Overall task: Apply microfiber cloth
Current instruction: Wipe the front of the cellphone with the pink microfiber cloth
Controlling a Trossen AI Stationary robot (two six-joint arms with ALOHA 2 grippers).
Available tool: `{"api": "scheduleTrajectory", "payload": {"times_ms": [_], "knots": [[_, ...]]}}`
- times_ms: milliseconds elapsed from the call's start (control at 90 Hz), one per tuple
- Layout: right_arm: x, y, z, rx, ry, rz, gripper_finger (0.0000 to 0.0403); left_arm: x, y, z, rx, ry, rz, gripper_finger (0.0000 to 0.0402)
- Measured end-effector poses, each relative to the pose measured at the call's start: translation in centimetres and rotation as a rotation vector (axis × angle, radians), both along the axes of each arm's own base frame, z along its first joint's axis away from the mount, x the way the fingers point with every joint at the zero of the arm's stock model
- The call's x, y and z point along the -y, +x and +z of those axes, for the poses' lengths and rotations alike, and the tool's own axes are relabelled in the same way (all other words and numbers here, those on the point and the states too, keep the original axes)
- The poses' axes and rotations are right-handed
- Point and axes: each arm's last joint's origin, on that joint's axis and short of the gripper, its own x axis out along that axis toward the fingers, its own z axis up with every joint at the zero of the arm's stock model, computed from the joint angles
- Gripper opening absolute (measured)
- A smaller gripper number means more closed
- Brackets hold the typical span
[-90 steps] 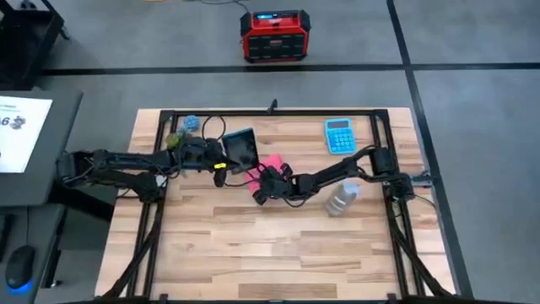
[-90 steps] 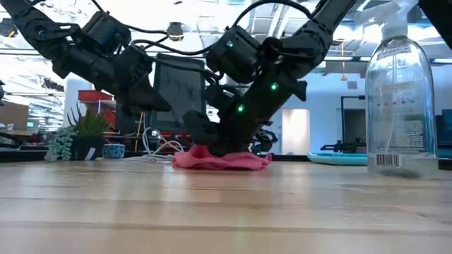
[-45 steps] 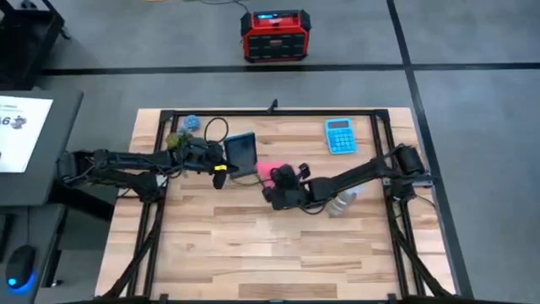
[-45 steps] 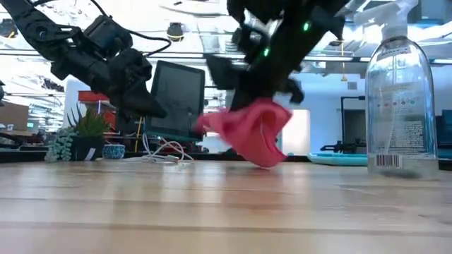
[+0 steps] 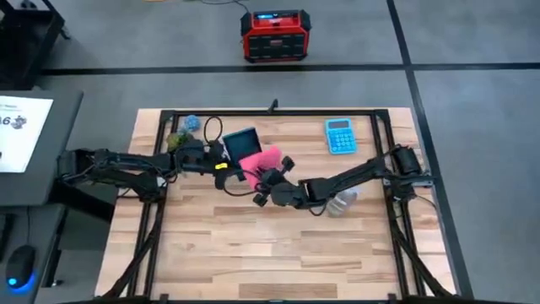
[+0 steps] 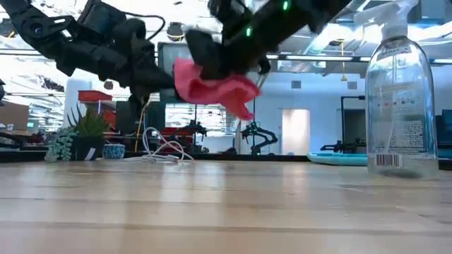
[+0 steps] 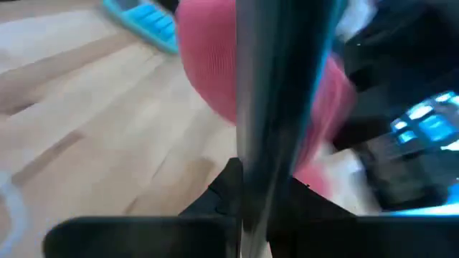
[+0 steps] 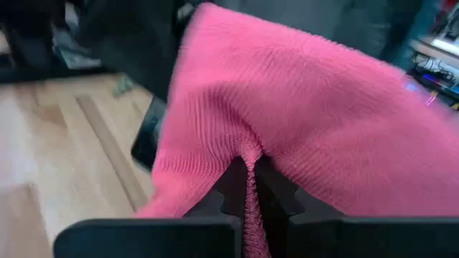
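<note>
The pink microfiber cloth hangs in the air above the table's middle, bunched, with my right gripper shut on it. In the low view the cloth is well clear of the wood. Just left of it my left gripper is shut on a dark phone with a teal rim, holding it off the table. The cloth lies right beside the phone's screen side; whether they touch I cannot tell. My left gripper pinches the phone between its two fingers across its thin edge, coming level from the table's left. The phone stands on edge, lifted clear of the table. My right gripper pinches a gathered fold of the cloth between its two fingers, coming from the table's right. The cloth is lifted clear and spreads slack beyond the fingers.
A blue calculator lies at the far right. A clear spray bottle stands under the right arm. A small plant, a blue object and a looped cable sit at the far left. The near half is bare wood.
My right gripper has lifted the cloth off the table, where it lay in a heap, and carried it up and toward the table's left, to the phone. The cloth now hangs clear of the wood. My left gripper has raised the phone somewhat.
</note>
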Motion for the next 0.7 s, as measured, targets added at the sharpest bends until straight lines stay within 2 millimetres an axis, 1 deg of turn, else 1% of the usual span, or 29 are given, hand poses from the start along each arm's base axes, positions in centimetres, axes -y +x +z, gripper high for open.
{"api": "scheduleTrajectory", "payload": {"times_ms": [67, 222, 344, 400, 611, 700], "knots": [[0.0, 0.2, -0.4, -0.007, -0.008, 0.001, 0.0000, 0.1, 0.1, 0.0, 0.006, 0.002, 0.000, 0.0013], [0.1, 0.4, -0.1, 0.064, 0.025, -0.004, 0.0000, 0.4, 0.1, 0.1, 0.014, 0.006, 0.007, 0.0013], [0.1, 0.9, 0.5, 0.104, 0.042, 0.098, 0.0000, 0.8, 0.3, 0.6, 0.058, 0.016, -0.002, 0.0013], [0.2, 0.9, 0.6, 0.096, 0.049, 0.142, 0.0000, 0.9, 0.4, 0.7, 0.075, 0.019, -0.011, 0.0013], [0.2, 1.0, 0.4, 0.052, 0.031, 0.202, 0.0000, 1.3, 0.5, 0.7, 0.074, 0.017, -0.022, 0.0013], [-0.2, 0.7, 0.3, -0.003, -0.012, 0.161, 0.0000, 1.4, 0.5, 0.7, 0.074, 0.019, -0.020, 0.0013]]}}
